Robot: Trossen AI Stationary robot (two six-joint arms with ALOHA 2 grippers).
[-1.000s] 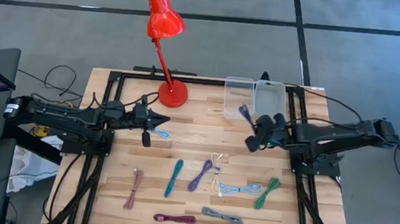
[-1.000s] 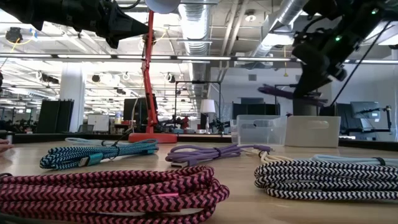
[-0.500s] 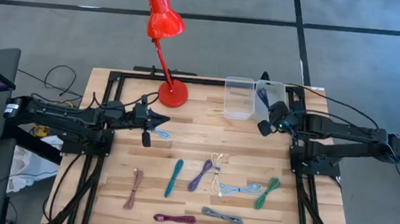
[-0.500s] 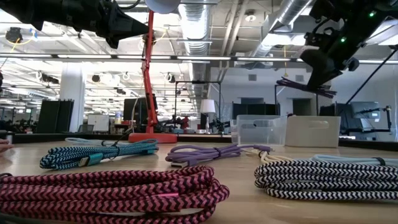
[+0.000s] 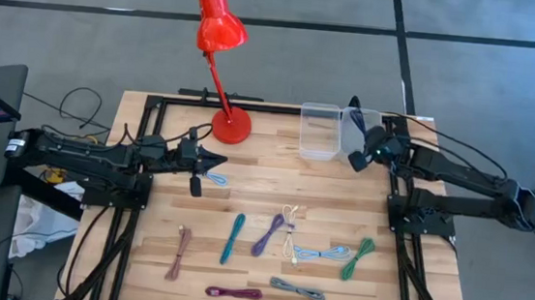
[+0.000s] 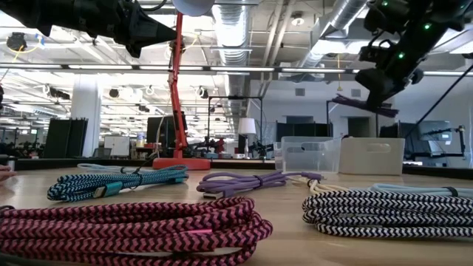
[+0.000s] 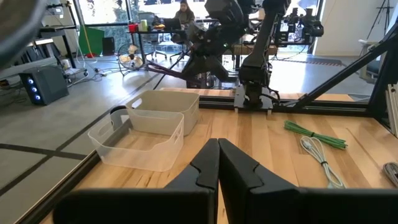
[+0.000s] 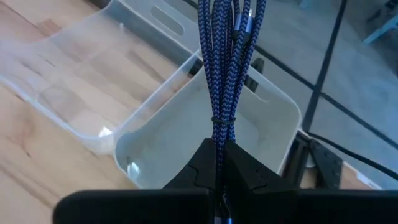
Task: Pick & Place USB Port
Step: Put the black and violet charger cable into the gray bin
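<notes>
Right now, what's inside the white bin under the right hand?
The white bin looks empty where its floor and walls show. The blue braided cable, held in the shut right hand, hangs over the middle and hides a strip of floor. The clear bin sits beside it.

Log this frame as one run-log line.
right pincer: shut on blue cable, above white bin | left pincer: shut, waiting mid-table
</notes>
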